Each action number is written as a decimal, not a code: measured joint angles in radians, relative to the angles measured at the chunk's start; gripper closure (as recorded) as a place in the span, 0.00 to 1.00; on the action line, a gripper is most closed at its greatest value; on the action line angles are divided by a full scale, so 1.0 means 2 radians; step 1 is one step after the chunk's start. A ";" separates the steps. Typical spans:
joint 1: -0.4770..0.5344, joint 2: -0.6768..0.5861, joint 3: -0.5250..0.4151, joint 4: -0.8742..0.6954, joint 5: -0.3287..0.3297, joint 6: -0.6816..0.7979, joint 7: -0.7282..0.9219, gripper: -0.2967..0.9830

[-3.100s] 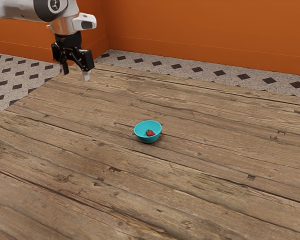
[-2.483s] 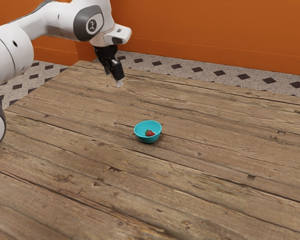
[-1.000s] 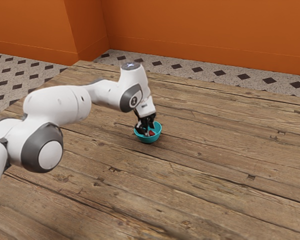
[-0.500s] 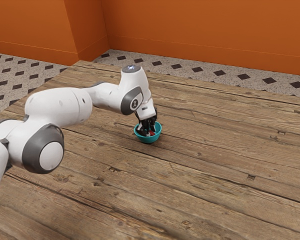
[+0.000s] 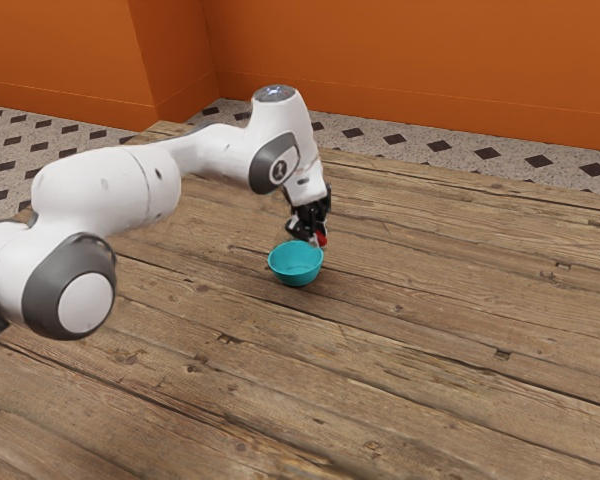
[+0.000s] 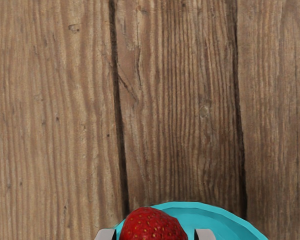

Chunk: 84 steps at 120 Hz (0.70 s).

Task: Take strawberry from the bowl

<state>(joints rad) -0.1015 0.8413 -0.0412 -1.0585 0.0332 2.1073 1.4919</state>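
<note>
Just above the frame's centre, a black gripper (image 5: 318, 240) pinches the strawberry (image 5: 322, 240) over a teal bowl (image 5: 297, 277), probably held high so it clears the rim when carried aside.

No word, number or brand is reading clearly. A small round emblem (image 5: 279, 170) is sitting inside the rim of the robot arm's dark grey joint cover (image 5: 261, 176) (its dark mark is looking too tiny to decipher).
</note>
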 joint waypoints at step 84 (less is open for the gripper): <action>-0.057 -0.024 0.007 -0.007 0.000 -0.032 -0.039 0.32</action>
<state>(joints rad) -0.2164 0.7941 -0.0268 -1.0716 0.0331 2.0435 1.4142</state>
